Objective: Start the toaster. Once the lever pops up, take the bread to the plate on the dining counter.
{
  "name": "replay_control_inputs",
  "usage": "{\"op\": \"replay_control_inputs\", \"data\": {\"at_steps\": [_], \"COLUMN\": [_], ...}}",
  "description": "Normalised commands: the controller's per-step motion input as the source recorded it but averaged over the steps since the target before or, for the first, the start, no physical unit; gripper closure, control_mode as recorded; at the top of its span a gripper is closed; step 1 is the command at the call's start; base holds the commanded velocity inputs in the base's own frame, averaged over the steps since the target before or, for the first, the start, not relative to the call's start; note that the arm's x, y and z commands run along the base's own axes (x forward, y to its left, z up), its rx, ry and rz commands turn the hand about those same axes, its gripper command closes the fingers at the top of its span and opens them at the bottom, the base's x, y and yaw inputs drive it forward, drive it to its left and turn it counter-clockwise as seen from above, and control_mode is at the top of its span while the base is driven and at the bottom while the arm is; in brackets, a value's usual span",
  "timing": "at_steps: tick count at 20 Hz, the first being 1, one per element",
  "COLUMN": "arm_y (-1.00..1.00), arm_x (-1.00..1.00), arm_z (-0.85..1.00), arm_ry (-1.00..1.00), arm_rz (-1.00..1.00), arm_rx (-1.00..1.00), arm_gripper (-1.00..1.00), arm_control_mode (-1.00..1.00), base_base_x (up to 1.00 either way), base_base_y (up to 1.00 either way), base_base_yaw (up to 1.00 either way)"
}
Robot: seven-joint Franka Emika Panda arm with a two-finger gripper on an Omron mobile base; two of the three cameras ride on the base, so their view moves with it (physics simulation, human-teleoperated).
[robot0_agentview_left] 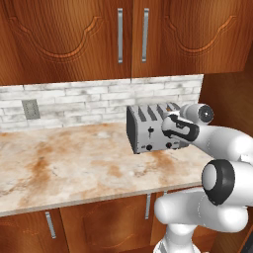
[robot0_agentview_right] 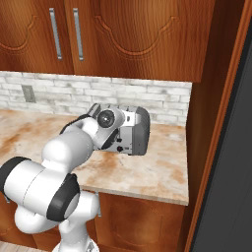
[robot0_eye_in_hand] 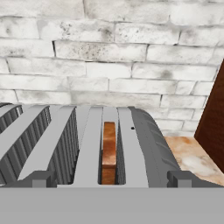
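Dark fingertips (robot0_eye_in_hand: 38, 179) of the gripper (robot0_eye_in_hand: 109, 180) rise at the bottom of the hand view, spread wide and holding nothing, poised just over the toaster (robot0_eye_in_hand: 87, 144). Its rightmost slot holds the bread (robot0_eye_in_hand: 109, 151) — a brown-crusted slice standing on edge, sunk in the slot; the other slots I can see hold nothing. From the left base view the toaster (robot0_agentview_left: 148, 129) sits on the marbled counter (robot0_agentview_left: 74, 163) near the white brick backsplash (robot0_agentview_left: 74, 101), below wooden cabinets (robot0_agentview_left: 74, 34) — the arm's wrist covers its right end.
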Motion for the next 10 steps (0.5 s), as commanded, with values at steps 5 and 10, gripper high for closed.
{"op": "replay_control_inputs", "data": {"at_steps": [5,10], "arm_y": [0.0,0.0], "arm_x": [0.0,0.0], "arm_z": [0.0,0.0], "arm_ry": [0.0,0.0], "arm_rz": [0.0,0.0], "arm_rx": [0.0,0.0], "arm_gripper": [-1.0,-1.0], "arm_control_mode": [-1.0,-1.0], "base_base_x": [0.0,0.0], "base_base_y": [0.0,0.0], "base_base_yaw": [0.0,0.0]}}
